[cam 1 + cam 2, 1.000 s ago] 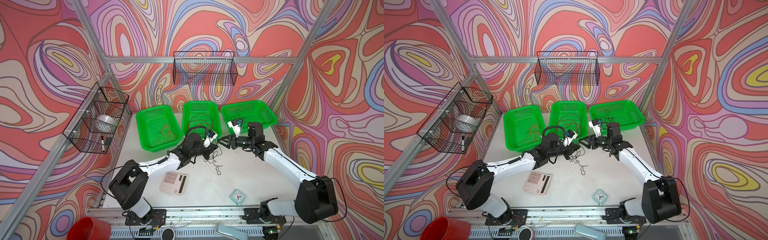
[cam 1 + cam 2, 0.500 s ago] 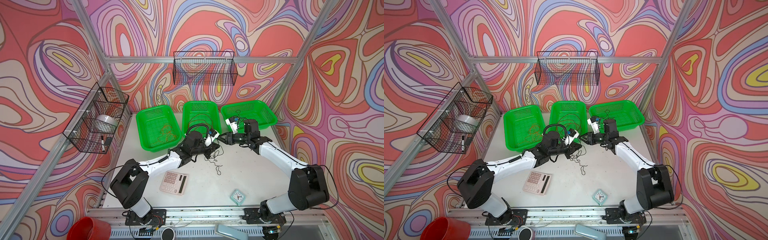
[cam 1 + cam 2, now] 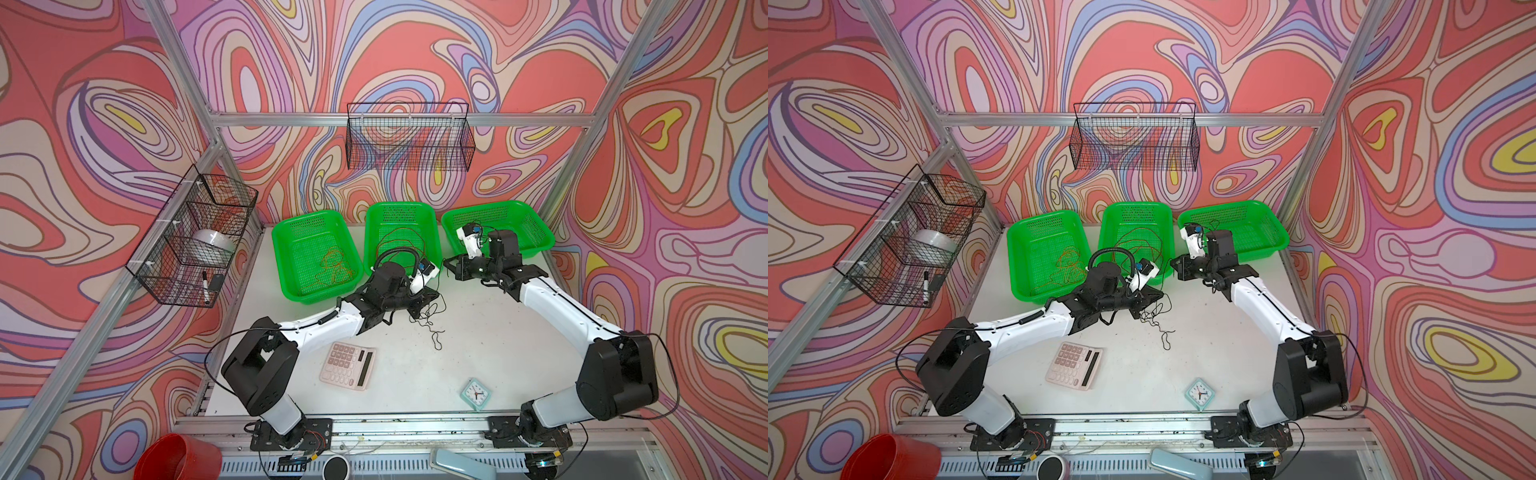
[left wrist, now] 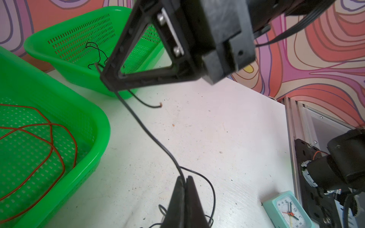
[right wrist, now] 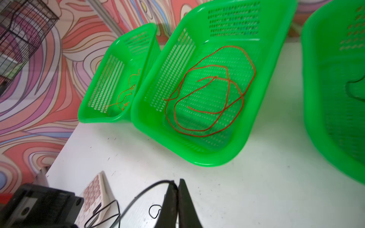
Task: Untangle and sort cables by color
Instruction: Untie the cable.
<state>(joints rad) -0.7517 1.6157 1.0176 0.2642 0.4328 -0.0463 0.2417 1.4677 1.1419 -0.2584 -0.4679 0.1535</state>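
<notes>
A thin black cable (image 4: 150,136) is stretched between my two grippers, and the rest of it lies looped on the table (image 3: 432,322). My left gripper (image 4: 184,178) is shut on one part of it, in front of the middle basket (image 3: 399,212). My right gripper (image 5: 177,182), a short way to the right (image 3: 446,262), is shut on another part (image 5: 142,194). Orange cables (image 3: 332,266) lie in the left basket (image 3: 307,224). Red cables (image 5: 207,98) lie in the middle one. A black cable (image 4: 96,49) lies in the right basket (image 3: 519,220).
A pink calculator (image 3: 348,365) and a small teal clock (image 3: 476,392) lie on the near half of the table. Black wire baskets hang on the left wall (image 3: 195,237) and the back wall (image 3: 409,137). A red cup (image 3: 178,457) stands below the front rail.
My right arm has moved back toward the right basket, and its jaws have closed on the black cable. The left gripper has stayed shut on the cable, nearly in place.
</notes>
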